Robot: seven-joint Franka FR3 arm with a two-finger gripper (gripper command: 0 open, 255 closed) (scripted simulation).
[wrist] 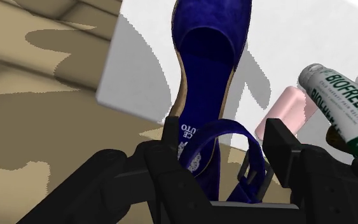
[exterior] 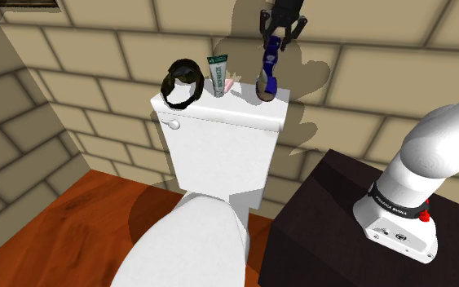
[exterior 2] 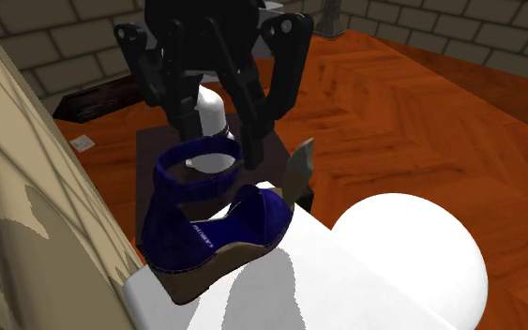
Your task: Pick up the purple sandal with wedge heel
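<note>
Gripper [exterior: 283, 37] sits at 12 o'clock of the purple sandal [exterior: 268, 73], straight above it in the shoulder view. Fingers [wrist: 171, 133] stand apart, roughly half open, straddling the sandal's ankle strap. In the wrist view one finger is beside the ankle strap by the printed label. The other finger is just beside the strap loop with a sliver of gap. So the strap is between the fingers, not clamped.

Sandal [exterior 2: 219, 225] stands on the white tank lid [exterior: 219, 110] of a toilet, wedge sole down. It is at the lid's 3 o'clock end in the shoulder view. In the second exterior view the gripper [exterior 2: 222, 141] is at the sandal's 12 o'clock. The sole sits close to the lid's edge by the tan brick wall. Whether the sole is fully down on the lid cannot be told.

Tank lid carries more in the shoulder view:
- a green-and-white Biofreeze tube [exterior: 218, 73], upright, near the middle
- a small pink item [exterior: 229, 84] touching the tube's 3 o'clock side
- a black looped item [exterior: 180, 81] at the 9 o'clock end

In the wrist view, tube [wrist: 339, 95] and pink item [wrist: 292, 108] lie beside the sandal [wrist: 212, 38], apart from it, off to the side of the gripper [wrist: 225, 133].

Toilet's seat cover [exterior: 199, 245] is down, at 6 o'clock of the tank.
</note>
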